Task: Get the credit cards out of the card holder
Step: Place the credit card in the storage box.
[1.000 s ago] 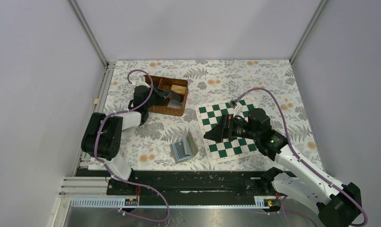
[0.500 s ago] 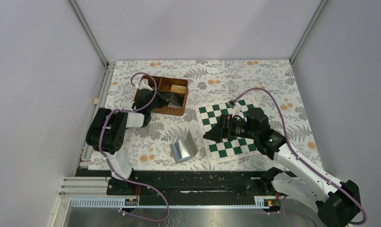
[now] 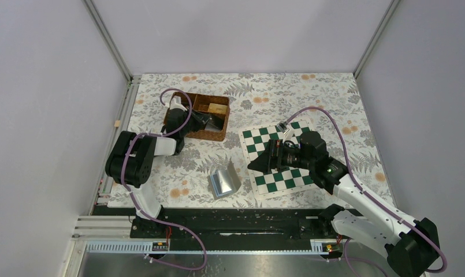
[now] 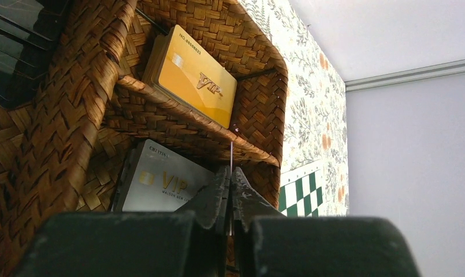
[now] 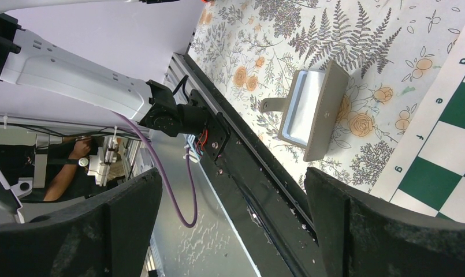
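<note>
The card holder (image 3: 224,180) stands part open on the floral cloth, grey outside, light blue inside; it also shows in the right wrist view (image 5: 313,109). My left gripper (image 3: 211,121) is inside the brown wicker basket (image 3: 207,137), shut on a thin card (image 4: 231,154) seen edge-on between the fingertips. Under it a silver VIP card (image 4: 160,184) lies in the near compartment, and a gold VIP card (image 4: 192,75) lies in the one beyond the divider. My right gripper (image 3: 257,165) is open and empty, hovering over the chessboard's left edge, right of the card holder.
The green and white chessboard (image 3: 253,141) lies at the right under my right arm. The basket's woven walls and dividers (image 4: 178,115) stand close round my left fingers. The black rail (image 5: 259,167) runs along the table's near edge.
My left gripper has sunk a little lower into the basket, still shut on the card. My right arm has barely moved.
</note>
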Controlling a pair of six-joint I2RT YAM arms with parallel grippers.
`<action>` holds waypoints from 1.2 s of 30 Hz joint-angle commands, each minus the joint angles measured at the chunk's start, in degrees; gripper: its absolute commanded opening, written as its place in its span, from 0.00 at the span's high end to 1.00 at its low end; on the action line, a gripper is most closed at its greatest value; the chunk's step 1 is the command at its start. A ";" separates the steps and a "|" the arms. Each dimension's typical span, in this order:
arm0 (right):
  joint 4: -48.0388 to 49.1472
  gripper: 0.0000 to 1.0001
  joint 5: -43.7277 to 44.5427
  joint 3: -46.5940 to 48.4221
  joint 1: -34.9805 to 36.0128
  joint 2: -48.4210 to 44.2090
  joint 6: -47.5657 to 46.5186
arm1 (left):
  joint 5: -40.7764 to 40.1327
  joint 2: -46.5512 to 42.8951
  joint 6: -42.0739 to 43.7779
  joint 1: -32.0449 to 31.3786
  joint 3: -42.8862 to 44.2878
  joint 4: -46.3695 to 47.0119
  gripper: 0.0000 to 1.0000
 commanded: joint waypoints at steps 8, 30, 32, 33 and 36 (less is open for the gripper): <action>0.28 0.01 0.54 2.73 -0.40 0.36 -1.27 | -1.16 -2.82 3.19 0.01 1.39 -2.41 1.00; -18.02 0.01 5.35 13.92 -0.35 0.34 -9.09 | -4.06 -13.48 16.92 14.12 19.07 -33.59 1.00; -19.35 0.01 5.94 16.27 -0.42 1.35 -9.94 | -2.95 -10.58 16.90 15.45 21.24 -33.07 1.00; -19.91 0.00 6.07 17.41 -0.37 2.09 -10.22 | -1.74 -9.13 16.57 16.14 22.16 -32.50 1.00; -21.13 0.01 6.03 20.07 -0.44 3.86 -10.65 | 0.42 -5.36 15.78 17.43 24.11 -29.95 1.00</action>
